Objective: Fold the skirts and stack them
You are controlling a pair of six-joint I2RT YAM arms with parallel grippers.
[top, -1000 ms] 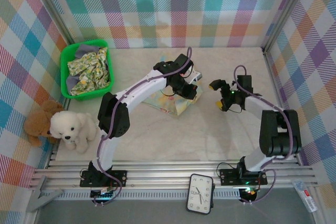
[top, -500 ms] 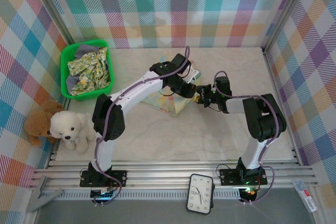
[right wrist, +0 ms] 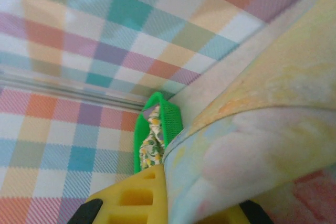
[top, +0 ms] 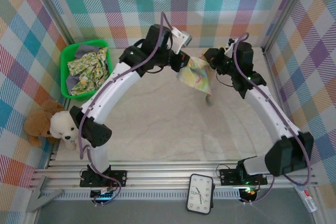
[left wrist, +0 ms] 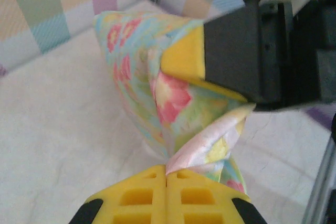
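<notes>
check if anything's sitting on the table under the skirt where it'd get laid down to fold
Nothing visible does. The left claw and right claw hold the skirt up over bare table. The basket and bears sit well off to the left.

Soft matt cloth skirt (top: 195, 74), glossy green plastic basket (top: 64, 72) (yellow fingers (left wrist: 137, 199) rubbery, matt)

I'm working a staged robot test cell: plaid walls (top: 210, 3) box in the bench (top: 157, 124), with an aluminium mounting rail (top: 173, 174) at 6 o'clock.
</notes>
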